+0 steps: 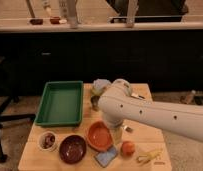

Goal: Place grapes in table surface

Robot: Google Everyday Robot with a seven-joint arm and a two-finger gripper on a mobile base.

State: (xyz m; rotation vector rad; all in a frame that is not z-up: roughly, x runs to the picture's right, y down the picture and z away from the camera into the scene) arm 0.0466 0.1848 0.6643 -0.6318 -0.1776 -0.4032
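Arm (155, 114) folded, fingers (116, 134) beside orange bowl (100, 136)

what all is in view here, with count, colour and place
table surface: 1, pale wood, centre
green tray: 1, green, back left
small bowl: 1, white, front left
grapes: 1 cluster, dark purple, in small bowl
maroon bowl: 1, dark maroon, right of grapes
orange bowl: 1, orange, front centre
round fruit: 1, orange-red, front right
flat item: 1, blue-grey, front edge
yellow item: 1, yellow, front right corner
pale item: 1, grey-green, back centre
arm: 1, white, reaching from right
gripper: 1, pale, beside orange bowl, under arm
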